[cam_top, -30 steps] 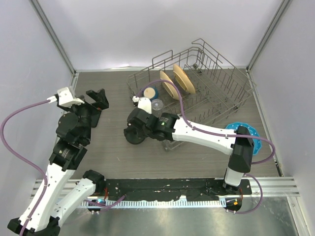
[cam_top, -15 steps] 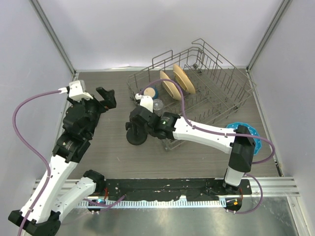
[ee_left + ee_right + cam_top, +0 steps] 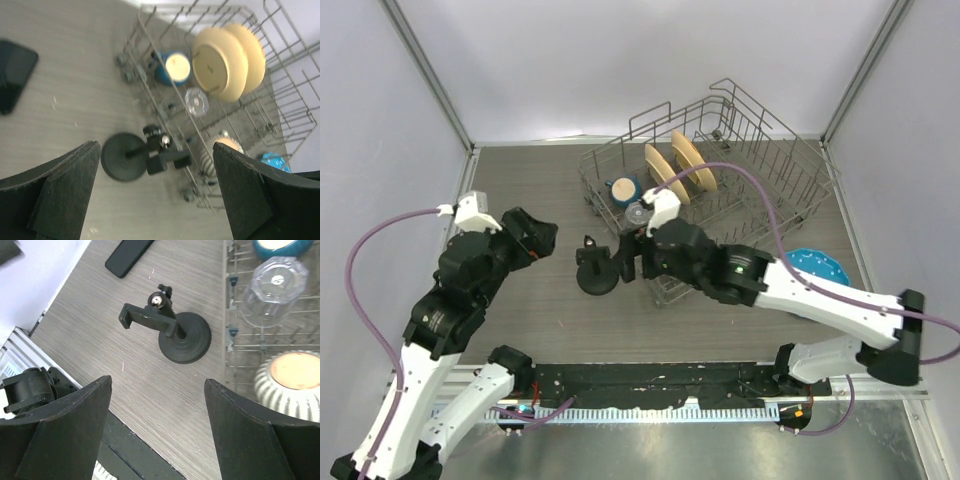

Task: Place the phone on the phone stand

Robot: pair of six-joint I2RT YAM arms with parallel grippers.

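The phone stand (image 3: 595, 272) is all black and stands on the wooden table left of the dish rack. Its round base (image 3: 185, 338) and clamp holder (image 3: 147, 319) show in the right wrist view, and the stand (image 3: 123, 161) also shows in the left wrist view. The phone (image 3: 129, 255), a flat black slab, lies on the table beyond the stand, and the phone (image 3: 13, 74) sits at the left edge of the left wrist view. In the top view my left arm hides it. My right gripper (image 3: 157, 385) hangs open above the table, just short of the stand and holding nothing. My left gripper (image 3: 156, 150) is wide open and empty, high above the table, left of the stand.
A wire dish rack (image 3: 740, 170) fills the back right, holding two beige plates (image 3: 227, 55), a blue cup (image 3: 172, 67), a clear glass (image 3: 272, 282) and a ribbed bowl (image 3: 290, 382). A blue plate (image 3: 817, 266) lies right of the rack. A black rail (image 3: 650, 378) runs along the near edge.
My right gripper has opened, let go of the stand and pulled back to the right. The stand stays upright. My left gripper has swung from the back left toward the stand.
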